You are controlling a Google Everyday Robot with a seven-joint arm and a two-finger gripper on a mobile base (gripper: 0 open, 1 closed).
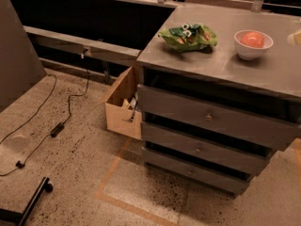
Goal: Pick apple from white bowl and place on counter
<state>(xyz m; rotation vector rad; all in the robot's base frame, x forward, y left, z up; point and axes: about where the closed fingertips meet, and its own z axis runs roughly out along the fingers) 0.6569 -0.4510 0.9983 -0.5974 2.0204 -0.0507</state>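
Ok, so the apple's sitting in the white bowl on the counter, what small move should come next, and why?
Probably bring the pincer, seemingly just a pale sliver at the right edge beside the white bowl, across to hover above the apple. The apple lies in the bowl, untouched, and nothing yet grips it; the counter shows open grey top nearby.

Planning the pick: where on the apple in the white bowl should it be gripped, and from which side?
Likely best: grip the apple across its exposed upper half, coming straight down: the white bowl's rim rings its sides, leaving only the top free. The gripper sits at the right edge, over the counter.
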